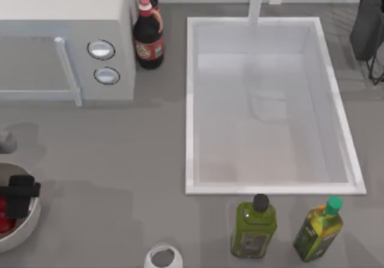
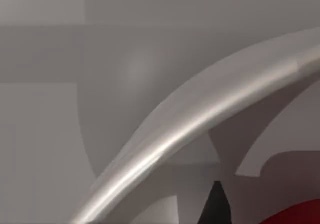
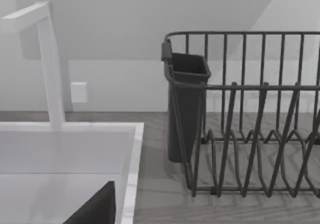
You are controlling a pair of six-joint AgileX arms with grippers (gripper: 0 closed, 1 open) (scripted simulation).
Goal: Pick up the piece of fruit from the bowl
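Note:
The white bowl [image 1: 31, 221] sits at the table's left edge near the front, partly cut off by the top view's edge. The piece of fruit [image 1: 5, 215], glossy red, lies inside it and is half hidden under my left gripper [image 1: 18, 199], which hangs low over the bowl's middle. In the left wrist view the bowl's thick rim [image 2: 200, 119] sweeps close across the picture. A red sliver of the fruit [image 2: 300, 215] shows beside a dark tip of the gripper, with a grey gap between them. My right arm is parked near the dish rack.
A microwave [image 1: 66, 40] stands at the back left with a dark red-labelled bottle [image 1: 149, 37] beside it. The sink [image 1: 270, 106] fills the middle right. Two green oil bottles [image 1: 254, 227] [image 1: 318, 229] and a small white cup [image 1: 162, 257] line the front edge. The black dish rack [image 3: 250, 119] stands right of the sink.

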